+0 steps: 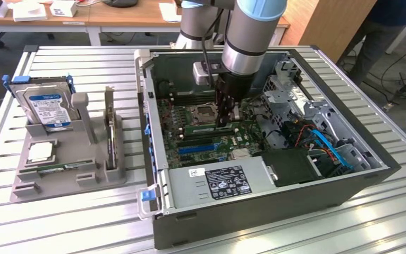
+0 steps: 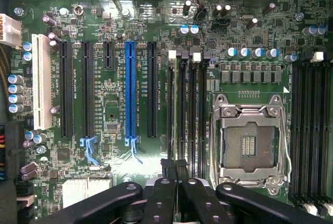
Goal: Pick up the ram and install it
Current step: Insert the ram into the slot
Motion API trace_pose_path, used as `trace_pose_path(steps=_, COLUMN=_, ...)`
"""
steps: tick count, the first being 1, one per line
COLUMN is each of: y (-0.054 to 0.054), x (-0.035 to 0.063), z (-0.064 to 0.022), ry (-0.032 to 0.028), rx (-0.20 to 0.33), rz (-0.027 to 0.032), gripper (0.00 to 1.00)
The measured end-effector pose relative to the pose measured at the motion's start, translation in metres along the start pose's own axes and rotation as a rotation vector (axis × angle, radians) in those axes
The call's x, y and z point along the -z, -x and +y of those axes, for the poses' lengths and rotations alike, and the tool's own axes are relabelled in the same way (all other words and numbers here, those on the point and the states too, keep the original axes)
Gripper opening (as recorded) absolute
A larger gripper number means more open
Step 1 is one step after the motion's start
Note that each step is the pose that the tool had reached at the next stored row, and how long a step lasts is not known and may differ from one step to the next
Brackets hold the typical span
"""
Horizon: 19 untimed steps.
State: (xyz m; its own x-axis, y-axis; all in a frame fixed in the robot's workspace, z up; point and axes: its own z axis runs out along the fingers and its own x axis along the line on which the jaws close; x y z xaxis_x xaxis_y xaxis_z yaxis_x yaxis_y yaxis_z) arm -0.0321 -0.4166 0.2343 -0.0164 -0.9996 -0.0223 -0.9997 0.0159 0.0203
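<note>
My gripper (image 1: 222, 124) reaches straight down into the open computer case (image 1: 259, 211), onto the memory slots beside the CPU socket (image 1: 204, 112). In the wrist view its black fingers (image 2: 167, 182) are pressed together over those slots. The ram (image 2: 182, 109) appears edge-on as a thin dark strip running from the fingertips along one slot, left of the CPU socket (image 2: 250, 146). The fingers look shut on its near end. Whether it sits fully in the slot I cannot tell. A second green stick (image 1: 56, 168) lies in the grey holder (image 1: 69, 180) at the exterior view's left.
The motherboard (image 2: 114, 115) carries black, blue and white expansion slots. The holder also carries a silver hard drive with a blue label (image 1: 46, 108) and an upright card (image 1: 109, 132). Drive cage, blue cables and power supply (image 1: 217, 182) crowd the case. A person stands at far right.
</note>
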Motion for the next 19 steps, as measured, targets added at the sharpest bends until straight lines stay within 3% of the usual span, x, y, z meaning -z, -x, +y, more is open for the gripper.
trace_pose_path(steps=19, y=0.0000, x=-0.0015, z=0.0000, ry=-0.0001, rx=-0.002, rz=-0.0001, gripper=0.11)
